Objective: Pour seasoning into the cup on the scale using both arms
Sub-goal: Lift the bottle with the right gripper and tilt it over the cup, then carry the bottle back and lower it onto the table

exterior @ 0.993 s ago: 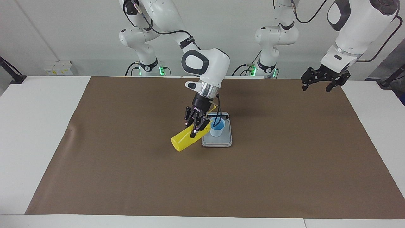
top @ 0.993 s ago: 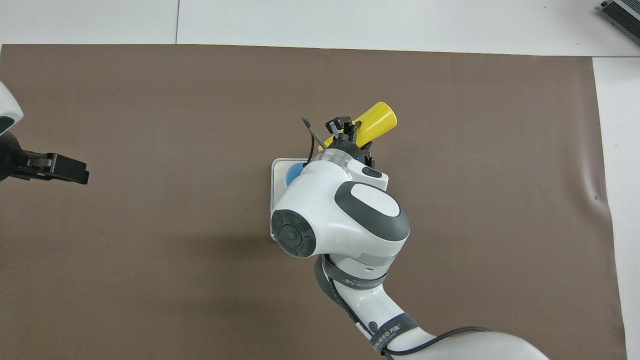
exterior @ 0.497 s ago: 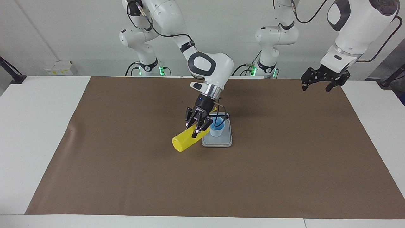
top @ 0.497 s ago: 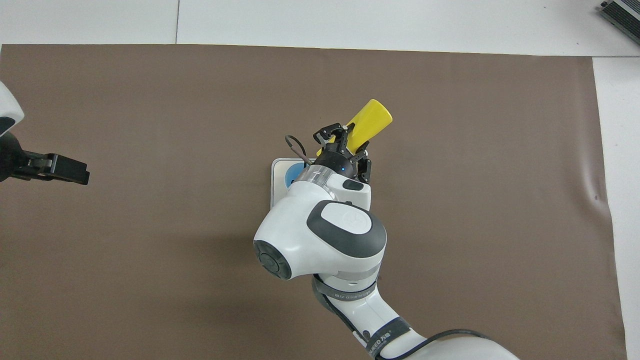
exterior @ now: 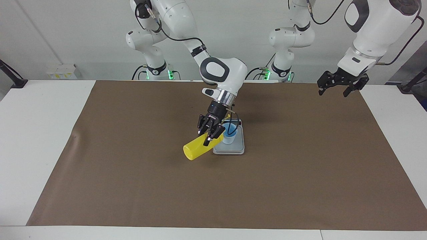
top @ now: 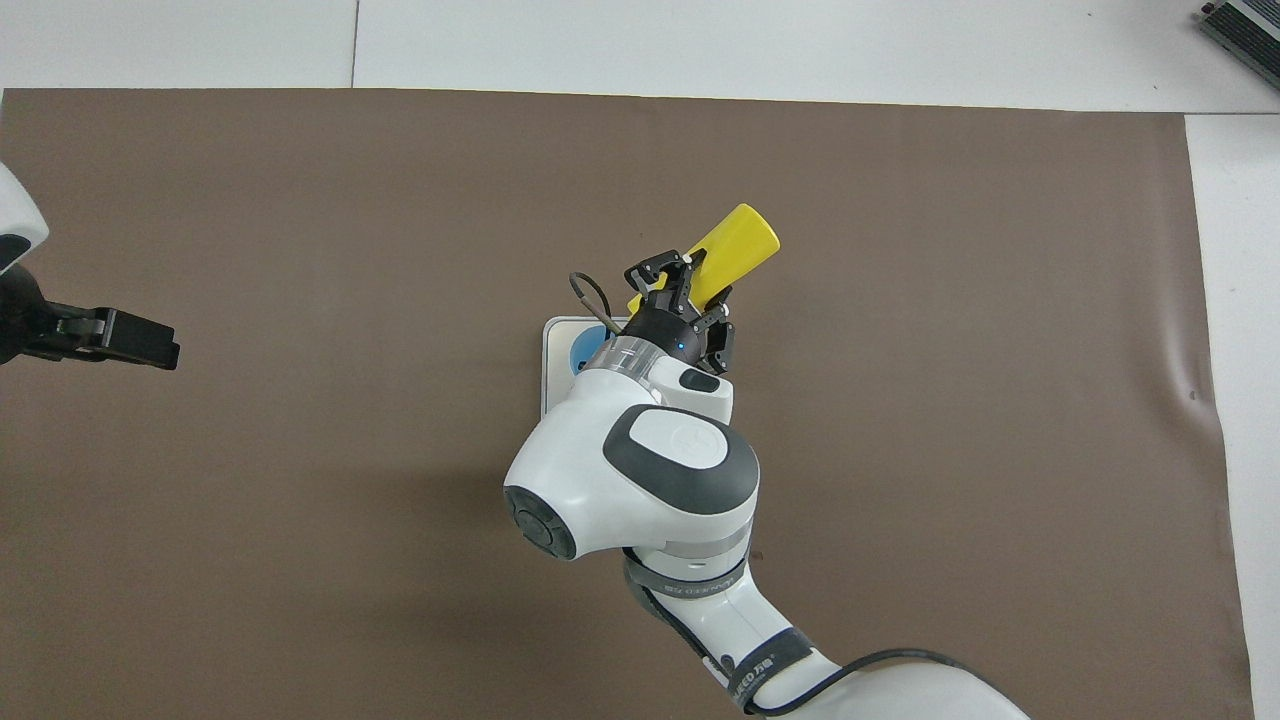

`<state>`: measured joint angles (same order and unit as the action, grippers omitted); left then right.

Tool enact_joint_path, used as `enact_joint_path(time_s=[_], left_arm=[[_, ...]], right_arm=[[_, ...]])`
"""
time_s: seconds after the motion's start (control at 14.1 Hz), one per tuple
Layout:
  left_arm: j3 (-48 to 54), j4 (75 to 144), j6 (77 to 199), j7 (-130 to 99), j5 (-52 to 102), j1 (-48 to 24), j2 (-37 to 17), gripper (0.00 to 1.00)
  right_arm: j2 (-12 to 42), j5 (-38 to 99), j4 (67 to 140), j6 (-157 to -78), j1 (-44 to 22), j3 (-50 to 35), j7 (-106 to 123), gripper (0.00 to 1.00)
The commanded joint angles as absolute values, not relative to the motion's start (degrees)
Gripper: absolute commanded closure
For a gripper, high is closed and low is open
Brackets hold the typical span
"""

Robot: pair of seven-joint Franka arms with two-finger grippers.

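The yellow seasoning bottle (exterior: 194,150) (top: 737,244) hangs tipped on its side above the mat, with my right gripper (exterior: 210,135) (top: 685,285) shut around its upper body. Its nozzle end points at the pale blue cup (exterior: 230,135) (top: 584,350); its base sticks out toward the right arm's end of the table. The cup stands upright on the silver-grey scale (exterior: 234,149) (top: 553,338). In the overhead view the right arm hides most of both. My left gripper (exterior: 337,86) (top: 120,338) waits open and holding nothing, raised over the mat's edge at the left arm's end.
A brown mat (exterior: 133,180) covers most of the white table (exterior: 33,133). The mat has a small wrinkle (exterior: 74,136) toward the right arm's end. A grey device (top: 1245,25) sits at the table's corner farthest from the robots.
The right wrist has swung a little and turned the bottle, drawing its base slightly closer to the scale. The cup, the scale and the left arm have stayed put.
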<state>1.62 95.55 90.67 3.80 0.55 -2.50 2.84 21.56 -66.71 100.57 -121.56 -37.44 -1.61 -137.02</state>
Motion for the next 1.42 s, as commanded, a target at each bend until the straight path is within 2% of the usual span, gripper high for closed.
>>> enact_joint_path(time_s=[0.0, 0.21, 0.5, 0.92, 1.35], left_arm=[[1.7, 97.5, 91.6, 4.0, 1.1, -2.5, 4.5, 0.0], [1.7, 97.6, 91.8, 4.0, 1.1, -2.5, 4.6, 0.0], [1.7, 97.6, 91.8, 4.1, 1.1, -2.5, 4.6, 0.0], [1.7, 97.7, 91.9, 4.4, 1.1, -2.5, 4.6, 0.0], [1.7, 97.7, 91.8, 4.4, 1.1, -2.5, 4.6, 0.0]], right_arm=[[21.3, -69.3, 99.6, -121.2, -37.3, -1.6, -138.8, 1.0], [20.8, -67.9, 98.7, -122.2, -36.4, -1.6, -138.5, 1.0], [16.6, -55.8, 98.7, -125.8, -32.0, -1.6, -137.6, 1.0], [11.3, -31.0, 99.1, -125.8, -26.2, -1.6, -130.8, 1.0], [7.0, -4.4, 99.8, -125.6, -15.7, -1.6, -114.9, 1.0]])
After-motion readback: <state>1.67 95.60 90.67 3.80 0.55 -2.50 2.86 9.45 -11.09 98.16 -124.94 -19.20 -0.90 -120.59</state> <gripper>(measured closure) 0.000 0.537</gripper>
